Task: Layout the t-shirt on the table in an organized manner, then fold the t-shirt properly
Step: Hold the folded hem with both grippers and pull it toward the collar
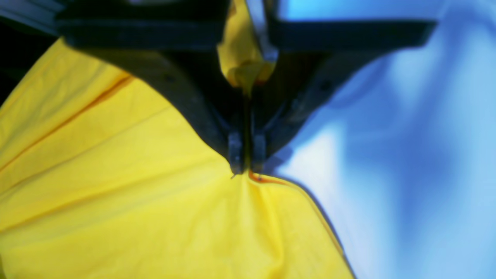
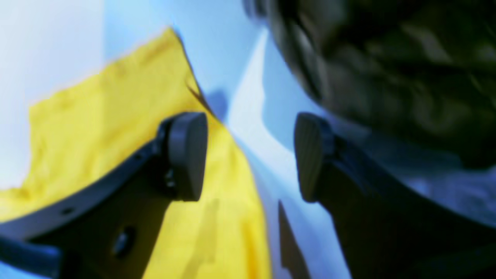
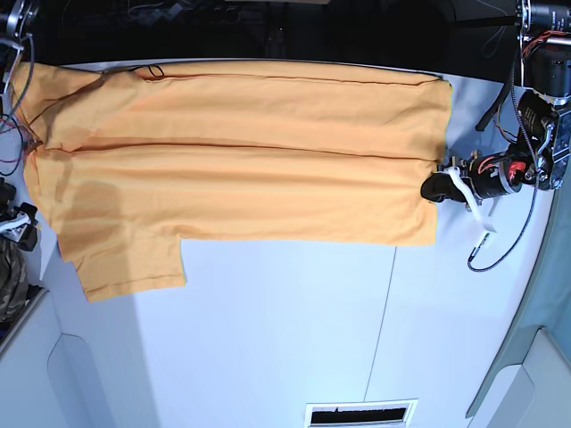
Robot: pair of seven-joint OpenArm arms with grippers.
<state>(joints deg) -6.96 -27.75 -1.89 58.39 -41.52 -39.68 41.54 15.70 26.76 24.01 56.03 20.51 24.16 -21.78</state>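
Left wrist view: left jaws (image 1: 247, 162) pinched tight on t-shirt (image 1: 116, 186) edge; right wrist view: right jaws (image 2: 250, 157) part open, empty, above its hem.

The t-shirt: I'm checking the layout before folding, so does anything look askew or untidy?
Mostly flat, but the t-shirt has a long crease running across its middle. The left hand is shut on its hem, bunching the cloth there. One sleeve juts toward the near side of the table.

Both wrist views are blurred and blue-tinted; the base view is bright.
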